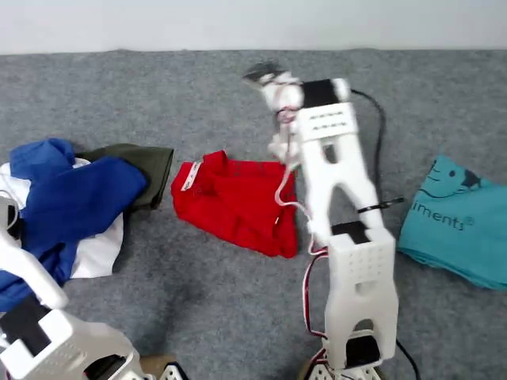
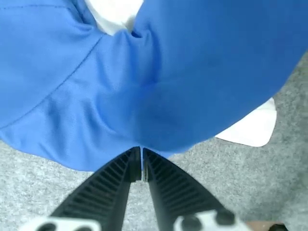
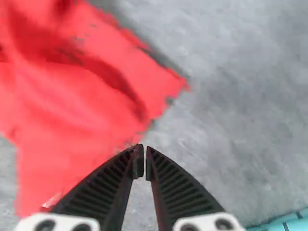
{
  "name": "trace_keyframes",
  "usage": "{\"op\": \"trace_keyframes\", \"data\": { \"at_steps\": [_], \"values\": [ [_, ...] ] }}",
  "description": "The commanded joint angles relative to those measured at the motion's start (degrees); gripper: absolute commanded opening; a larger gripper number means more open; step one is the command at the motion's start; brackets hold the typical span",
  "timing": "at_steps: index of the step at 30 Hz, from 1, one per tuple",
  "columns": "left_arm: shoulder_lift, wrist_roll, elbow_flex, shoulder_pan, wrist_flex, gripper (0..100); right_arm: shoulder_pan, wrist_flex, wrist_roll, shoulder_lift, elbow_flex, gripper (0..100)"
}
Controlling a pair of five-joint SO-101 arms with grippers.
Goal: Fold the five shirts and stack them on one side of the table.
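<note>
Red shirt [image 1: 238, 202] lies crumpled at the middle of the table [image 1: 198, 317], long axis crosswise. Right hand [image 3: 142, 155] is nearer, fingers pressed together, tips at its edge. Left hand [image 2: 141, 158] is pressed together at the blue shirt [image 2: 144, 72] hem; pinch uncertain.

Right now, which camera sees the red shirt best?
The high view: most of the red shirt lies crumpled mid-table. The right wrist view catches one part up close; the left wrist view faces the blue shirt.
</note>
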Motion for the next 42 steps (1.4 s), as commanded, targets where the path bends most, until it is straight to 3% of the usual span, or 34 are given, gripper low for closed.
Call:
{"op": "trace_keyframes", "data": {
  "at_steps": [1, 8, 20, 23, 34, 38, 42],
  "values": [
    [-3.3, -0.2, -0.3, 0.1, -0.9, 2, 1.1, 2.4, 0.4, -4.4, 0.8, 1.1],
    [-3.3, -0.2, -0.3, 0.4, -0.9, 2, -4.3, 2.3, 0.1, 0.4, 10.5, 1.1],
    [-2.9, -0.3, -0.4, -0.4, -0.9, 2, -33.6, 2.5, -4.8, -3.8, 5.9, 1.0],
    [-2.9, -0.3, -0.4, -0.4, -0.9, 2, -33.9, 2.4, -4.8, -6.5, 5.7, 1.2],
    [-2.9, -0.2, -0.4, -0.4, -0.9, 2, -19.0, 2.3, -9.2, -9.5, 5.7, 9.6],
    [-2.9, -0.2, -0.4, -0.4, -0.9, 2, -19.8, 2.4, -9.2, -3.8, 5.9, 3.6],
    [-2.9, -0.2, -0.5, -0.4, -0.9, 2, -25.5, 2.4, -9.2, 0.6, 5.9, 1.0]
  ]
}}
